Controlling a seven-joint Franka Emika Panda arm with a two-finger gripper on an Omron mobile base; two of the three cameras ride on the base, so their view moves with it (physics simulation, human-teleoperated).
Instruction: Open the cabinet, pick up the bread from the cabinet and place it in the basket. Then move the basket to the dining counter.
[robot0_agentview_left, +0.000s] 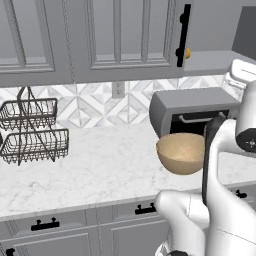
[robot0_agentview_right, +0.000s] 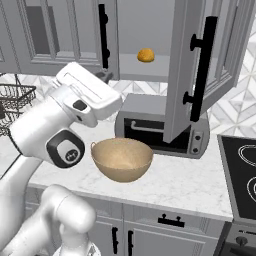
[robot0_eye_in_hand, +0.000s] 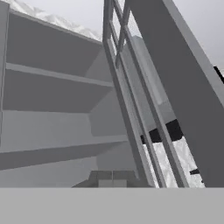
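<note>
I see my white arm with dark joints (robot0_agentview_right: 65, 145) folded at the elbow, its forearm rising up and forward; the two-finger pincer's tips are hidden, so I can't judge their spread

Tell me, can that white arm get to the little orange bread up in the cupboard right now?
Probably yes. The cabinet door stands swung open, and the bread sits alone on the shelf with nothing in front of it. The gripper is already up near the opening, though it must still reach inward.

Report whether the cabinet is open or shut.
Open. The right base view shows the cabinet door swung out toward the camera, baring the shelf with the bread on it, above the basket.
</note>
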